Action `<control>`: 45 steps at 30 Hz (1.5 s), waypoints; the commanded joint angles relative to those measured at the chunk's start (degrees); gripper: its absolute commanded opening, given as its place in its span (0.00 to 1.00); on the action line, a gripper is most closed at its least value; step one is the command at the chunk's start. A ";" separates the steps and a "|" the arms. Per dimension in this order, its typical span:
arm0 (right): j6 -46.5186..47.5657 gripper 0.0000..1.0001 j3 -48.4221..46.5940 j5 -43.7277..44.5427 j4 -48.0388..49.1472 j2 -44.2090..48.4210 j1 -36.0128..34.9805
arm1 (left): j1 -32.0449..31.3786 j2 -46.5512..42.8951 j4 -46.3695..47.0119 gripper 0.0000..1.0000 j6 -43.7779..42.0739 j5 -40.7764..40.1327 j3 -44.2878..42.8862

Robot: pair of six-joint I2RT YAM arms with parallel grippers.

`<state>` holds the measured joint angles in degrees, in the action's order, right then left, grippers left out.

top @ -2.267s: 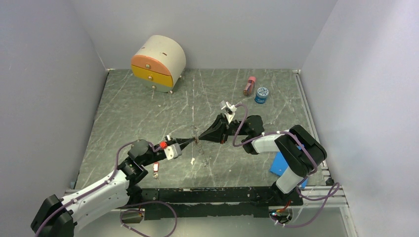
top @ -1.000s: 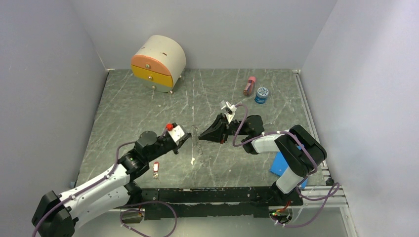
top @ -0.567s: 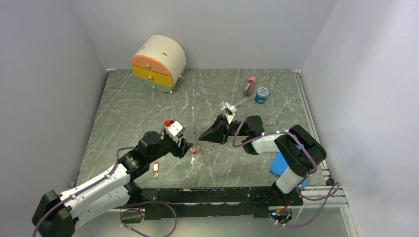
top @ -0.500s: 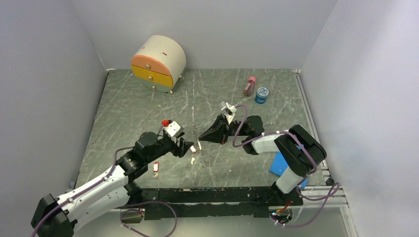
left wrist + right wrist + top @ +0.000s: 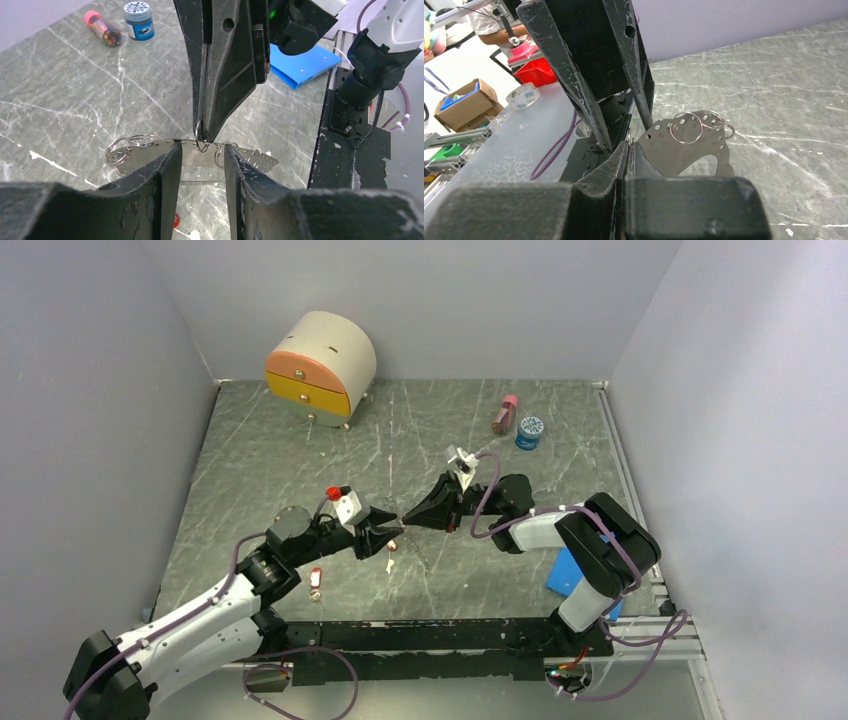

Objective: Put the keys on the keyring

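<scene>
Mid-table, nearer the near edge, the right gripper [image 5: 202, 134], jaws pressed together, is pinching the keyring [image 5: 250, 159], which is lying near level, its long axis running roughly from far edge to near edge. The left gripper [image 5: 200, 165] is hovering at it, jaws part-spread and empty. Keys [image 5: 316, 580] are lying loose beside it, but the left gripper closing on the keyring is probably coming next.

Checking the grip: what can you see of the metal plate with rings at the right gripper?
The plate is thin, flat, silvery metal, with small holes along its edge and several wire split rings threaded through them. The shut right gripper pinches one edge, holding it above the table; the open left gripper hovers close by.
</scene>
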<state>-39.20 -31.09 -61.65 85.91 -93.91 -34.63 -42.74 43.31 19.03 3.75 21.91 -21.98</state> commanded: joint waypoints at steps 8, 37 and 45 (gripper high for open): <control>0.14 0.00 -0.53 0.04 12.27 0.30 -0.14 | -0.07 1.30 2.58 0.21 -3.00 3.40 -1.77; 0.92 0.09 0.25 0.64 12.25 1.32 -0.02 | -0.06 1.46 4.68 0.02 -4.75 -1.00 -1.78; 10.59 0.64 3.97 5.13 3.18 8.42 0.78 | -0.06 0.73 0.21 0.03 -8.99 -0.40 -2.43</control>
<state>-34.74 -27.92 -59.05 86.70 -90.24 -34.30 -42.72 45.15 19.75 -1.54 21.41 -22.20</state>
